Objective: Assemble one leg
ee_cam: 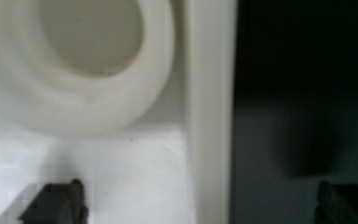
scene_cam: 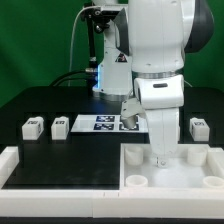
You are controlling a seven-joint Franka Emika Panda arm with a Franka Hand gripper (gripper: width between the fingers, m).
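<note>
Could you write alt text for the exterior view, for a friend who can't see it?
A white robot arm reaches down, its gripper low over a large white tray-like piece at the front of a black table. Behind lie three small tagged white legs, two at the exterior view's left, one at its right, and a flat marker board.

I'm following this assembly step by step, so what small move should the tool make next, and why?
Probably open the tool fully and lift it off the wall of the tray-like piece, towards the legs. The wrist view shows that wall running between its spread fingertips, not gripped. The legs stand apart from the tool, so it has to move clear to reach one.
</note>
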